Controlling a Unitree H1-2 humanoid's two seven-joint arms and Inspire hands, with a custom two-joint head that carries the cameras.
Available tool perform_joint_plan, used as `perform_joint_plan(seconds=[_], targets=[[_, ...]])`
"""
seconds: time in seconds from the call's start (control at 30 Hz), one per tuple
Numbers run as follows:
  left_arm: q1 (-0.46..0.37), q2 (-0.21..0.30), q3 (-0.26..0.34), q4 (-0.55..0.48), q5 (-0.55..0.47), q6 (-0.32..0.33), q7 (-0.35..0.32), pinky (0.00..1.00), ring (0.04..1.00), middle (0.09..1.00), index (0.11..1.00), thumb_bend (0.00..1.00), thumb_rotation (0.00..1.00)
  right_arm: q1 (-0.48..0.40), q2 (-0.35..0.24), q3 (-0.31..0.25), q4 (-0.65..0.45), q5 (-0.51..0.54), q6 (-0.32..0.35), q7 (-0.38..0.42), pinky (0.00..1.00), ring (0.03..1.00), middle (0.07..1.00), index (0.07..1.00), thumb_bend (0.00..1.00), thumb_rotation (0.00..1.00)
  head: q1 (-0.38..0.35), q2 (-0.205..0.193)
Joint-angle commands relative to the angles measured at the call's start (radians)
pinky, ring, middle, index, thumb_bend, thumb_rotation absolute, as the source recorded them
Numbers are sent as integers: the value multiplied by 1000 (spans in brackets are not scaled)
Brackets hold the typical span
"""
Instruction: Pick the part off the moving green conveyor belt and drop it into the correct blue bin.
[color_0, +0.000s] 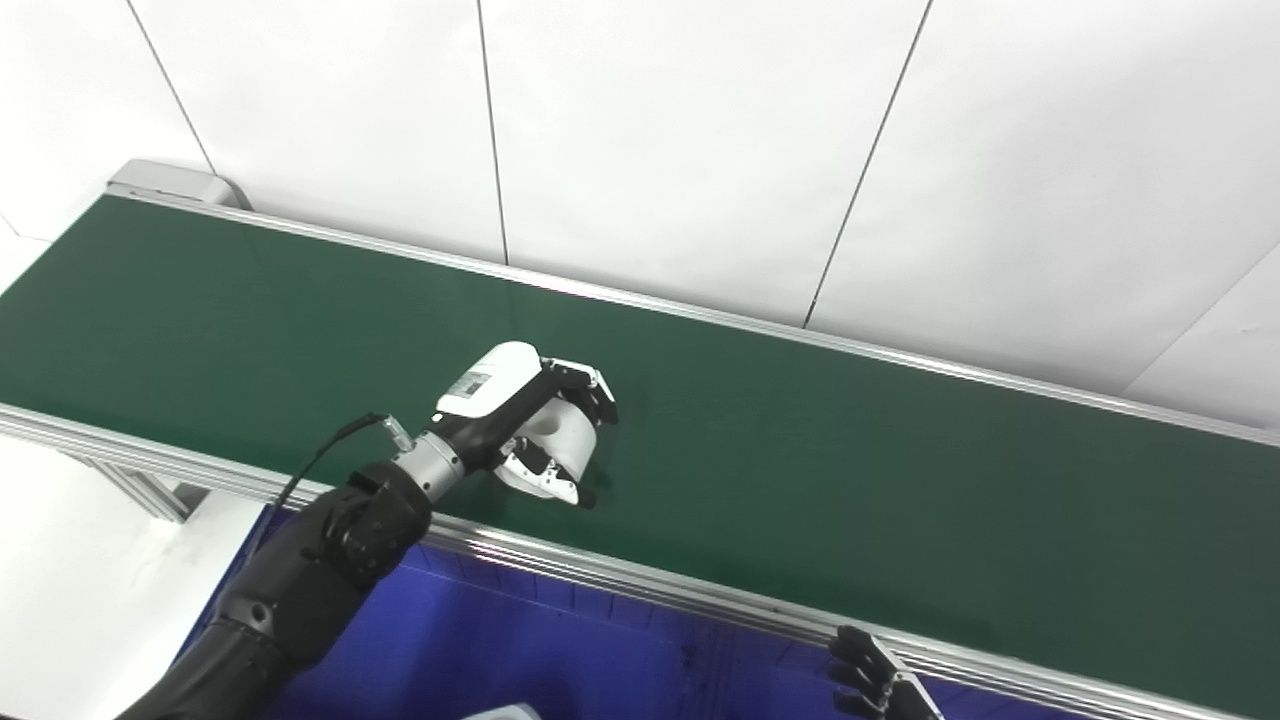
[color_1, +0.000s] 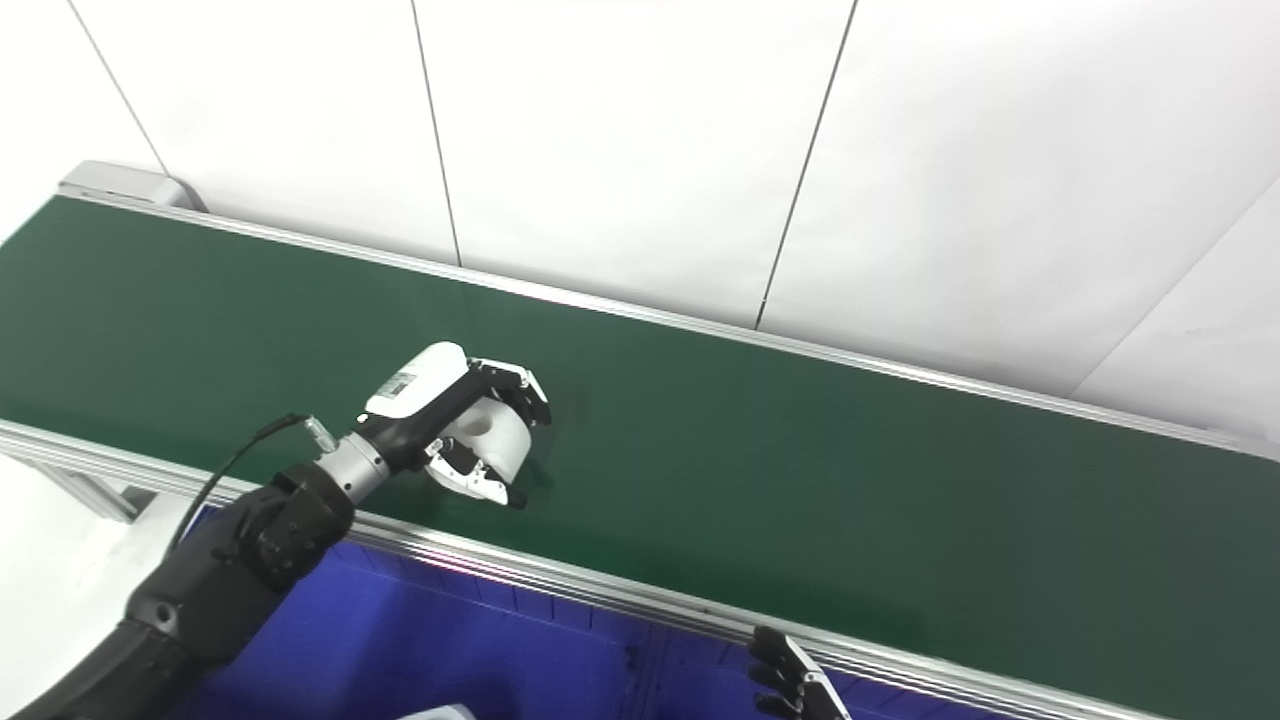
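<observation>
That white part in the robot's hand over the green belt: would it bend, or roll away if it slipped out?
The white part looks like a rigid moulded piece, holding its rounded shape inside the left hand, so probably stiff, not floppy. Its curved side suggests it could roll on the flat green belt if dropped. It seems fairly light, carried without visible strain.

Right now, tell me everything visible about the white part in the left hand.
The white part looks like a smooth, rounded cylinder of matte plastic. The left hand is closed around it, dark fingers over its top and the thumb below, hiding part of it. It sits over the green conveyor belt, near the near rail; whether it still touches the belt cannot be told.
</observation>
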Motion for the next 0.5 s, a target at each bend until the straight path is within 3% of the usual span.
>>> perform_joint_plan(seconds=[0.0,0.1,0.2,0.33,0.47], targets=[[-10,27,17,-53,6,7,-6,406,378,482,547,493,0,11,1,2,-39,-2,-23,0,743,812,841,857,922,259,-1,2],[1,38,34,-72,-16,-16,-6,356,360,468,555,490,0,9,0,3,-39,-2,-25,0,762,819,844,859,916,250,-1,8],[20,42,53,-112,-54,-36,-13,370,370,479,555,491,0,11,0,3,-41,4,-25,2,766,823,846,858,914,242,-3,10],[67,47,86,-231,-155,-47,-50,373,374,479,558,490,0,16,3,3,-46,-5,-22,-2,776,826,847,856,917,245,-7,18],[113,56,116,-344,-244,-57,-82,303,390,468,553,491,0,22,6,5,-55,-13,-16,-4,768,818,840,857,921,264,-14,29]])
